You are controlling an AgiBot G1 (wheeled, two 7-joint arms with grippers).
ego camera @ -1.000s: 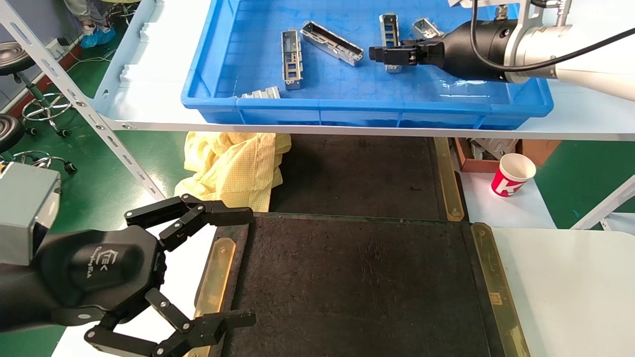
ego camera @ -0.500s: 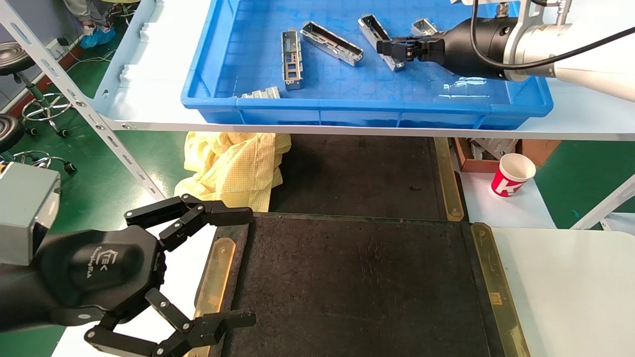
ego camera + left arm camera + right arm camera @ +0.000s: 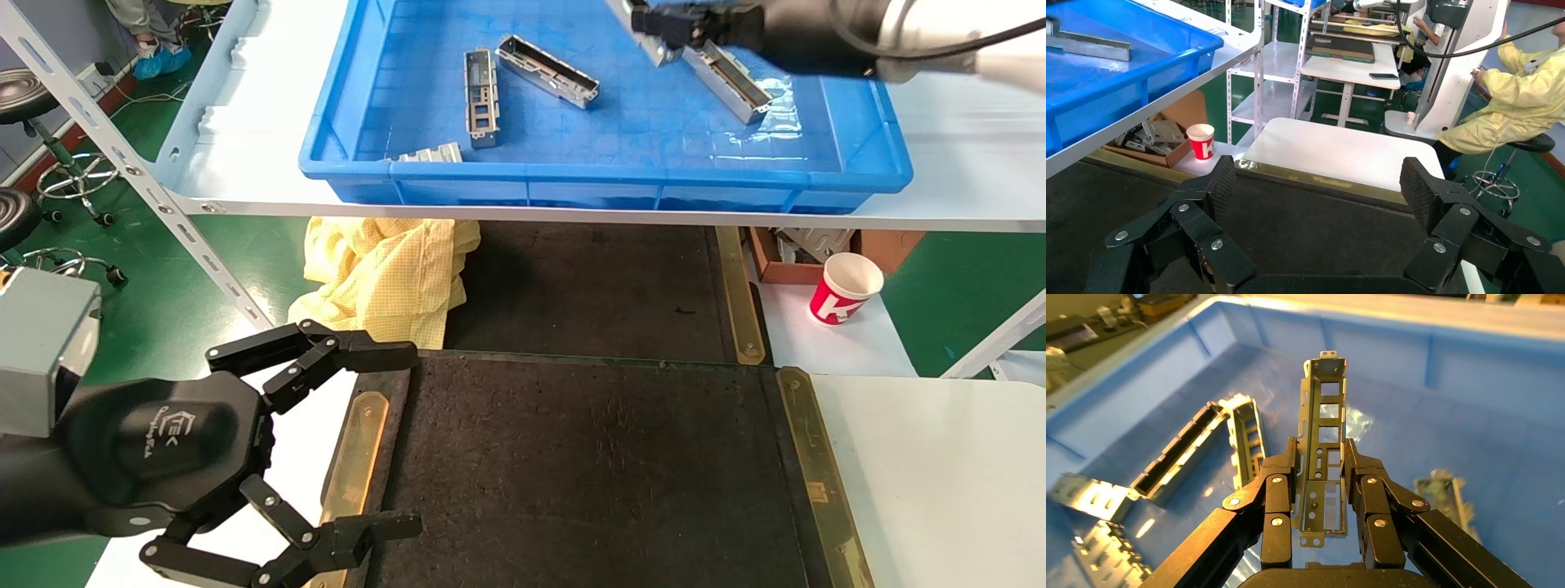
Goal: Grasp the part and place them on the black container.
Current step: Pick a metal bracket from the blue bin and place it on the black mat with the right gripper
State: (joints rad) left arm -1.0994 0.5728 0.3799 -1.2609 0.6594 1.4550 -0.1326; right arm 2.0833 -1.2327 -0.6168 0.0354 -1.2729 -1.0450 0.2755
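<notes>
My right gripper [image 3: 656,21] is at the far right of the blue crate [image 3: 605,173], raised above its floor. It is shut on a grey metal part [image 3: 1322,425] with rectangular cut-outs. The fingers [image 3: 1281,478] clamp the part's long sides near one end, and most of its length sticks out past the fingertips. In the head view only a short bit of the held part [image 3: 659,54] shows under the gripper. The black container [image 3: 588,474] lies flat at the near middle, with brass strips on its sides. My left gripper [image 3: 404,439] is open and empty over its left edge.
More grey parts lie in the crate: one [image 3: 480,86], another [image 3: 547,71], one by the front wall [image 3: 429,153] and one at the right [image 3: 727,77]. A yellow cloth [image 3: 384,273] and a red paper cup [image 3: 846,287] sit below the shelf.
My right gripper closed on a part in the crate, turned it and lifted it toward the crate's far side. Another part now shows where the arm was. The left arm has not moved.
</notes>
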